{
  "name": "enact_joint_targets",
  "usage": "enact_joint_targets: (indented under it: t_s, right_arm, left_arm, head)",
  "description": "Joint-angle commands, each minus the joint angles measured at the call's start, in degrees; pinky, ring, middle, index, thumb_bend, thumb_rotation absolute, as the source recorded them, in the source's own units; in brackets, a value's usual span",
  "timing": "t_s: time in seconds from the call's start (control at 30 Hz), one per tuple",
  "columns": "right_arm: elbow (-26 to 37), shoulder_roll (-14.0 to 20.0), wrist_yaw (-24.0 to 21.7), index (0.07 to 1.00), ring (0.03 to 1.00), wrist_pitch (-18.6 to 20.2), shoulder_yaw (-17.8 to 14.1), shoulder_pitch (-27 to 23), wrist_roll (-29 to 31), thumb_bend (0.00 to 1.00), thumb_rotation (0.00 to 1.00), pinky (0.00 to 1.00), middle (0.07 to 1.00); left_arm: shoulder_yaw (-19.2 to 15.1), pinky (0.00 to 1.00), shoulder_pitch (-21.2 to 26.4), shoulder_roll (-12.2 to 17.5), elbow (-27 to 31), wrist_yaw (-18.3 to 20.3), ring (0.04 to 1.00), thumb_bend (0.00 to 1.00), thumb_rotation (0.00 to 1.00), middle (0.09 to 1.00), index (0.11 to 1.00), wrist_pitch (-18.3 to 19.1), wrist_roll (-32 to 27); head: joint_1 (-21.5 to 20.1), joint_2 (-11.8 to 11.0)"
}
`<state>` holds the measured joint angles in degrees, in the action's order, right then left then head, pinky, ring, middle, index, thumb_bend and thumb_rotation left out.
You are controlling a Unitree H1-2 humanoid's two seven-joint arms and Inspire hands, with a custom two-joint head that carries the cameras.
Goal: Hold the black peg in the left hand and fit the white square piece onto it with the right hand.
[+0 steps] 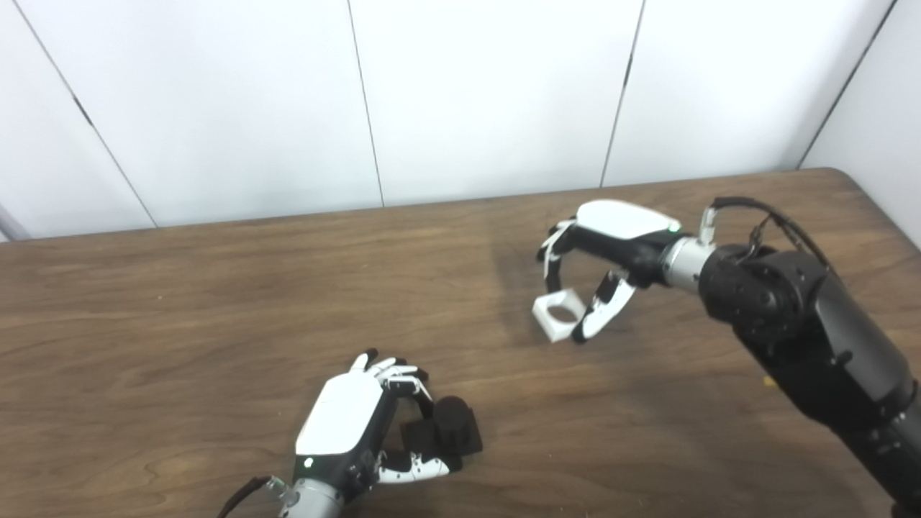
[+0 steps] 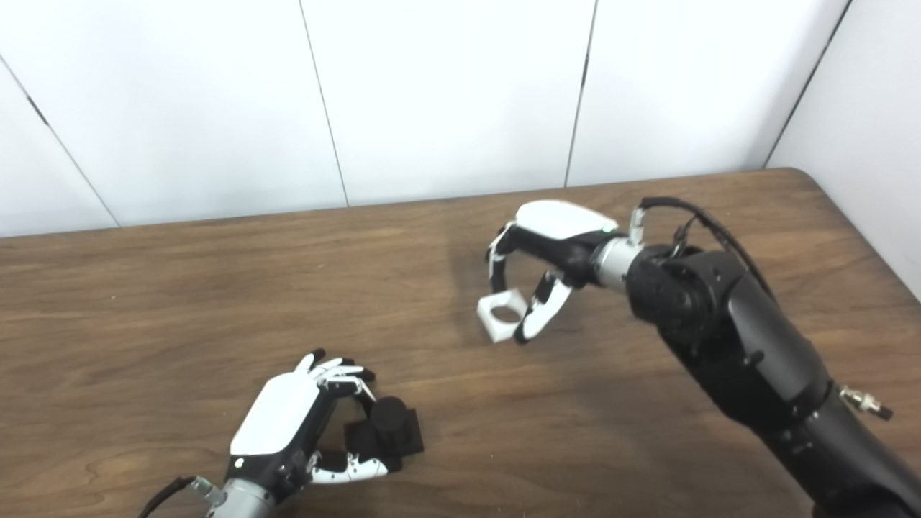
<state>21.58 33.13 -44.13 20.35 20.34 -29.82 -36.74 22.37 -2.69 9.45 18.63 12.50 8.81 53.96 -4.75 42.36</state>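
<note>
Nearest the camera, the left hand [image 1: 360, 424] lay low over the table [image 1: 180, 302], fingers curled round the black peg [image 1: 447, 426]. The peg looked to be a round stub on a squarish black base, stub leaning up and away from the palm. Thumb below, fingers above; whether the base rested on the wood or was lifted clear could not be told. The grasp seemed to sit at the peg's near edge only, much of the block jutting past the fingertips.

Farther back and to the right, the right hand [image 1: 601, 270] was raised above the table, well apart from the left. It held the white square piece [image 1: 557, 314] pinched between fingers and thumb, the round hole facing up and toward the camera, one corner tipped down.

Behind both, plain white wall panels [image 1: 468, 93].

Risks, as judged:
- The shallow hold on the peg could let it twist or slide when the piece pressed against it.
- The tilted white piece might meet the stub off-axis and jam on the rim instead of seating.
- The thumb lay close along the piece's edge beside the hole; it might foul the peg base on approach.
- A light pinch could drop the piece in transit.
</note>
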Motion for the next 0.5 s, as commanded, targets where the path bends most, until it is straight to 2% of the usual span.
enact_joint_targets:
  t_s: [0.0, 0.47]
  right_arm:
    - [2.9, -0.4, -0.2, 0.484, 0.936, -0.1, -0.4, -2.9, -0.1, 0.52, 0.13, 1.0, 0.808]
    - [10.8, -5.1, -5.4, 0.484, 0.941, 0.8, 1.8, -4.0, -1.4, 0.52, 0.13, 1.0, 0.801]
  left_arm:
    - [0.9, 1.0, 0.0, 0.1, -1.0, 1.9, 0.876, 0.52, 0.06, 0.783, 0.485, 0.8, 1.0]
    - [1.6, 1.0, 0.3, -0.9, -1.7, 1.2, 0.873, 0.52, 0.06, 0.782, 0.484, 1.3, 1.2]
  head:
    - [0.1, 0.4]
    - [2.4, 2.0]
